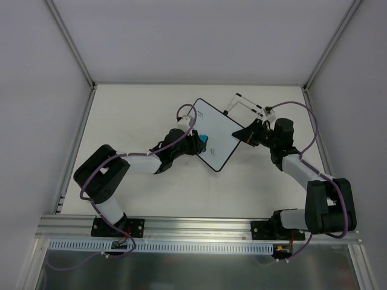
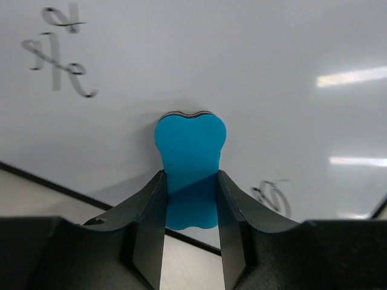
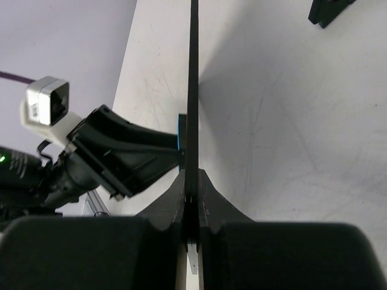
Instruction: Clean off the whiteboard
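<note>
The whiteboard (image 1: 216,130) is held tilted above the table, white with a thin black frame. My right gripper (image 1: 247,134) is shut on its right edge; the right wrist view shows the board edge-on (image 3: 193,90) between my fingers. My left gripper (image 1: 198,144) is shut on a blue eraser (image 1: 204,140) and presses it against the board face. In the left wrist view the eraser (image 2: 190,158) sits between my fingers (image 2: 150,211), touching the board (image 2: 242,72). Dark scribbles remain at upper left (image 2: 60,54) and lower right (image 2: 272,196).
A thin white wire stand (image 1: 245,104) lies on the table behind the board. A black foot piece (image 3: 329,11) shows at the far right of the right wrist view. The table (image 1: 133,121) is bounded by metal rails and grey walls.
</note>
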You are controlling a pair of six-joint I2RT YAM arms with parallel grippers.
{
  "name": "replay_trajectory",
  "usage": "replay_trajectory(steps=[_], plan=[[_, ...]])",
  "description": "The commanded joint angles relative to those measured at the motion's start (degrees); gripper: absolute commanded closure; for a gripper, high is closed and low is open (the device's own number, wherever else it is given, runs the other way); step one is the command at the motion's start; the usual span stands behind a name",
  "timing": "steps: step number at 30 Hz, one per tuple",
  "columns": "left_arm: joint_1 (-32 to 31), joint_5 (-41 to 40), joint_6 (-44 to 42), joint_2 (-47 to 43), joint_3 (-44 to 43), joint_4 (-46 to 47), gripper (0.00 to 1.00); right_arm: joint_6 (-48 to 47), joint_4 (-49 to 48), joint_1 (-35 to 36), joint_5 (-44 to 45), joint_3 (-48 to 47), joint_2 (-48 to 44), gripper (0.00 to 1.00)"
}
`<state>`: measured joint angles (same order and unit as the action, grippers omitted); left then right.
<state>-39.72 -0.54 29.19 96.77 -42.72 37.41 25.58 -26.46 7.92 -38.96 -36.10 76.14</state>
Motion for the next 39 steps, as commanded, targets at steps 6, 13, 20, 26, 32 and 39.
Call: replay_trajectory(steps=[6,13,20,26,32,39], plan=[[-16.52,10.03,-1.42,3.34,-4.92,-4.01,1.00,4.30,-6.68,1.83,-8.24,-3.63,0.24,1.00],[-12.32,2.56,1.13,-0.35,-0.62,-4.54,1.00,4.21,-6.76,1.83,-8.32,-3.11,-0.38,1.00],[-2.47,-3.33,1.49,-4.75,4.31,-3.39,1.00,4.13,-6.68,1.83,-8.76,-1.87,-1.43,1.00],[-0.97,-0.54,-0.54,-0.19,1.50,-3.75,1.00,4.30,-6.76,1.83,-9.03,-1.78,-1.70,1.00],[-7.46,0.18,-0.19,2.10,-4.21,-4.10,1.00,4.21,-6.76,1.83,-9.64,-2.14,-1.26,1.00],[-11.78,-2.18,-1.76,-0.09,-8.43,-5.76,1.00,3.95,-6.68,1.83,-10.96,-0.73,-1.69,1.00]])
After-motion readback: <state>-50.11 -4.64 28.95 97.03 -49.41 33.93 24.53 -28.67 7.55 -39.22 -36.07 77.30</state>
